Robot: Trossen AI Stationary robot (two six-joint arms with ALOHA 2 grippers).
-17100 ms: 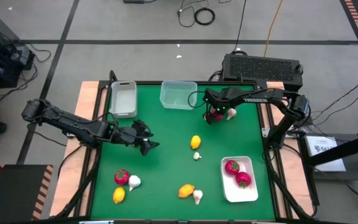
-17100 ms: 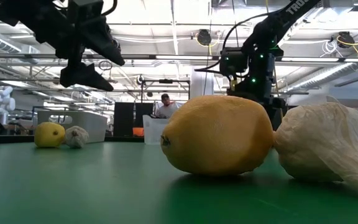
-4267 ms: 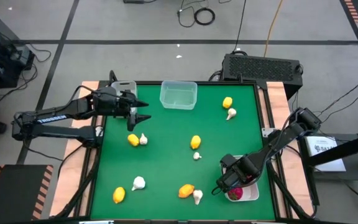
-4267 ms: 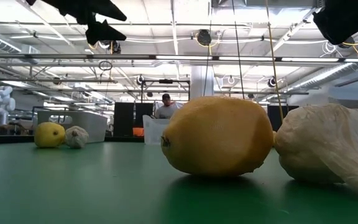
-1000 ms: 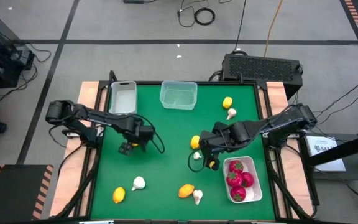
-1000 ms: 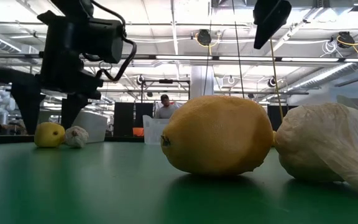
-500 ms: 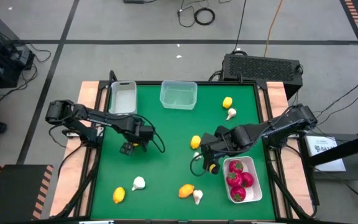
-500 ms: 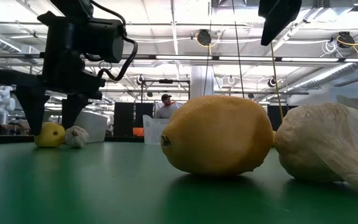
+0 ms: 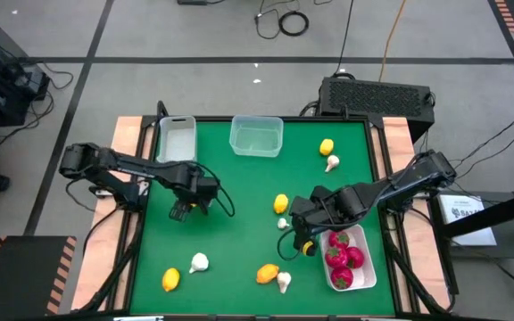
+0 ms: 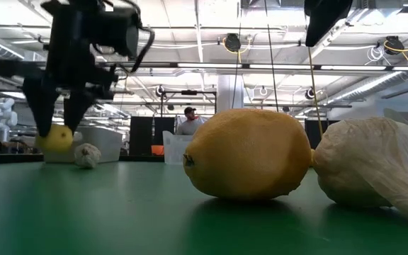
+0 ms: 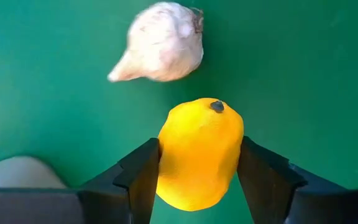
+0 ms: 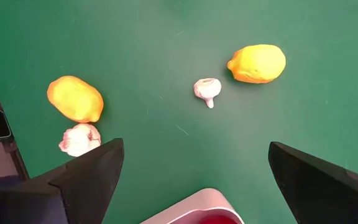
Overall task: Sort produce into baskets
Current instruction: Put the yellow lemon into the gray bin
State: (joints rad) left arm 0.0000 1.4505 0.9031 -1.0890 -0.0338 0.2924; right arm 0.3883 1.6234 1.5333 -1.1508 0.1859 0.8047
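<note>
My left gripper [image 9: 179,211] is at the table's left middle, shut on a yellow lemon [image 11: 199,152], which also shows in the low view [image 10: 55,139]. A white garlic bulb [image 11: 160,40] lies on the mat just beside it. My right gripper [image 9: 303,242] is open and empty, hovering beside the left edge of the white tray [image 9: 361,267], which holds four red fruits [image 9: 342,259]. A lemon [image 12: 260,62] and a small garlic bulb [image 12: 207,90] lie on the mat beyond its fingers. The grey bin [image 9: 177,141] and the clear tub [image 9: 257,135] stand at the far edge. My left gripper pinches the lemon by its two long sides [image 11: 166,155] between its two fingers. The fingers come from above, pointing down. The lemon hangs a little above the mat, clear of it, with its nubbed tip [image 11: 216,106] sticking out past the fingers.
More produce lies loose: a lemon [image 9: 327,147] and garlic [image 9: 332,162] at the far right, a lemon [image 9: 268,273] and garlic [image 9: 284,282] at the near middle, and a lemon [image 9: 170,280] and garlic [image 9: 199,262] at the near left.
My left gripper has shut on the lemon and lifted it a little off the mat; the garlic beside it stays where it was. My right gripper, still open, has gone a long way toward the table's near edge, alongside the white tray.
</note>
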